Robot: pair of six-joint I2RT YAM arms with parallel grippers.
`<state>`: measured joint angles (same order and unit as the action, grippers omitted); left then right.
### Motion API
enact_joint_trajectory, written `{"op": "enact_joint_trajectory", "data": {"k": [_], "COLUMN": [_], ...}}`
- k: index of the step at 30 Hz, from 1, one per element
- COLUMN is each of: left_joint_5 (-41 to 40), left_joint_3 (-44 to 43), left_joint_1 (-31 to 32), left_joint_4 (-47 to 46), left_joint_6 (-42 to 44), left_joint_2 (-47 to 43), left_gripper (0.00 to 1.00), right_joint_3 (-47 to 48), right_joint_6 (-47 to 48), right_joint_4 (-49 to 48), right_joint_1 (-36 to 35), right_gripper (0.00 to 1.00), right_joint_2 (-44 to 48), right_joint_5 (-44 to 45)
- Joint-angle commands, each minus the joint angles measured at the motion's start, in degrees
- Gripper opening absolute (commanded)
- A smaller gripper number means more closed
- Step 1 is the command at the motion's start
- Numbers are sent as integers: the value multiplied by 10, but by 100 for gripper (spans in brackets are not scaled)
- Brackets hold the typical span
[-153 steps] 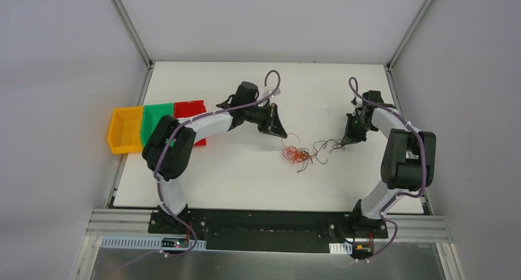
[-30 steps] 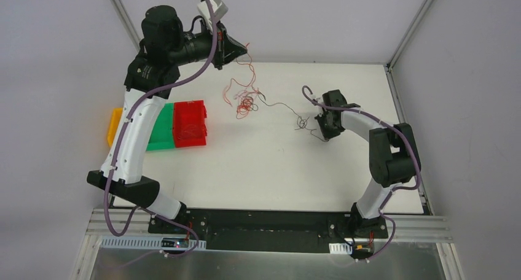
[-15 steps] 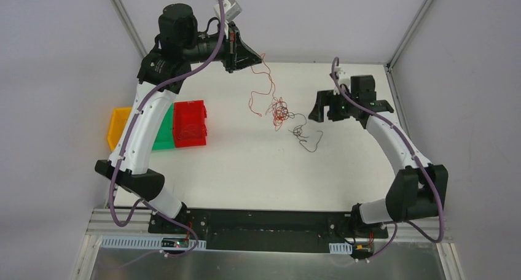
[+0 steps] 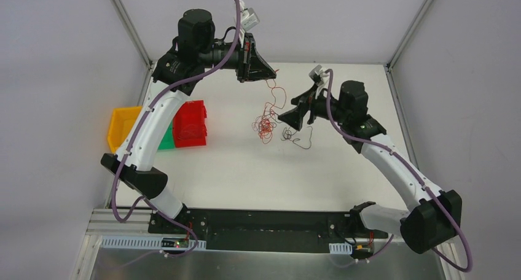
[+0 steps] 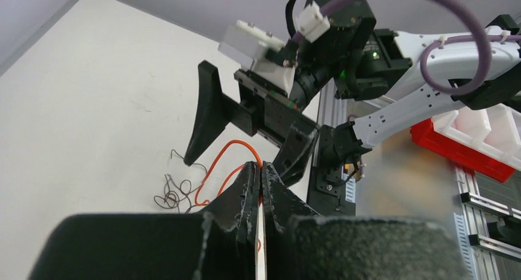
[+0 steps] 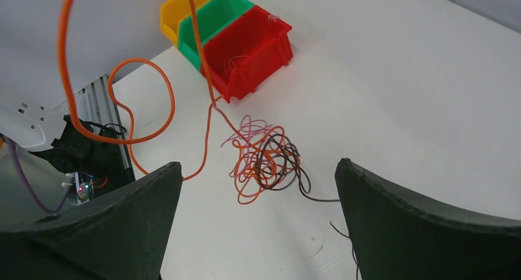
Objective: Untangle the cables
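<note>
My left gripper is raised high over the far side of the table, shut on an orange cable. That cable loops down to the cables' clump of red, orange and dark strands. From the clump a dark wire trails onto the table to the right. In the right wrist view the clump lies straight ahead between the wide-apart fingers. My right gripper hangs open and holds nothing, just right of the clump. I cannot tell whether the clump rests on the table.
Red, green and yellow bins stand in a row at the table's left edge. A few thin wires lie in the red bin. The left arm arches high over the bins.
The right gripper opened and let go of the dark wire, then rose and swung left toward the clump. The left gripper carried the orange cable up.
</note>
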<state>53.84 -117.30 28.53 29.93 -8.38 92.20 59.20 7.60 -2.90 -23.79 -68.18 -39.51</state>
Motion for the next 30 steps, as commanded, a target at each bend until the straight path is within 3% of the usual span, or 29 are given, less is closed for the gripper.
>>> {"op": "enact_joint_trajectory", "data": {"k": [1,7,11,15,22,30], "left_joint_5": [29,35,28,18,-13,-70], "left_joint_3": [-30,-53,-105,-202,-256,-299], "left_joint_1": [7,20,16,-1,-33,-98], "left_joint_4": [-18,-29,-39,-57,-97,-148], "left_joint_6": [-18,-38,-67,-108,-134,-166], "left_joint_2": [0,9,22,43,39,30], "left_gripper": [0,0,0,0,0,0], "right_joint_3": [-40,-38,-75,-141,-202,-198], "right_joint_6": [3,46,119,182,280,369], "right_joint_4": [-180,-267,-287,-285,-198,-87], "right_joint_1": [-43,-91,-92,-59,12,58], "right_gripper": [99,88,51,34,27,32], "right_joint_2": [-2,-83,-121,-137,-141,-150], "right_joint_5": [34,113,139,140,114,105]}}
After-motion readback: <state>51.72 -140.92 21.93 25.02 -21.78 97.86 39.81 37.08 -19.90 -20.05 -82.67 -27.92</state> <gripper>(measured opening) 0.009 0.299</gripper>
